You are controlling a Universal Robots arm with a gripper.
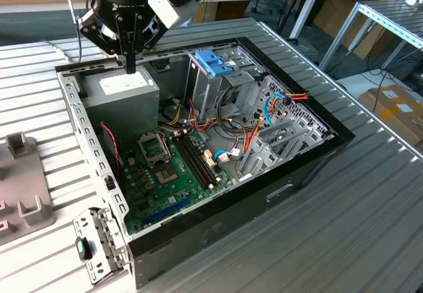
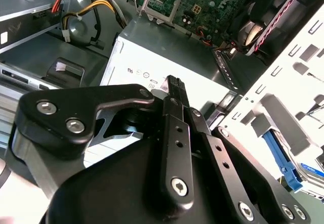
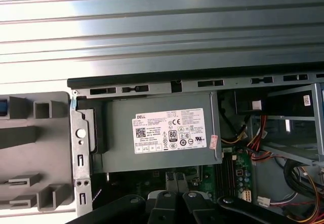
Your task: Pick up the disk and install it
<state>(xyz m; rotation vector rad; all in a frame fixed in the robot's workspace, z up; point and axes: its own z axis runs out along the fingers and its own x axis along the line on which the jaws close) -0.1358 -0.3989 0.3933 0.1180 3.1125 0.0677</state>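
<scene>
My gripper [image 1: 130, 63] hangs over the back corner of the open computer case [image 1: 310, 167], just above the grey power supply [image 1: 122, 91]. Its two black fingers are pressed together with nothing between them, which the second wrist view confirms at the gripper [image 2: 173, 84] tip. A blue rail and a labelled dark edge, apparently the disk [image 2: 283, 164], lie in the grey slotted holder [image 2: 276, 120] outside the case wall. In the first wrist view a sliver of blue shows at the edge of the same holder [image 3: 30, 148]. The gripper is well apart from it.
A tall metal drive cage with a blue clip [image 1: 213, 61] stands in the case, with cables [image 1: 231, 111] and a green motherboard [image 1: 175, 174] beside it. The grey holder [image 1: 23, 187] sits at the exterior view's left. A metal bracket [image 1: 99, 243] lies near the case's front corner.
</scene>
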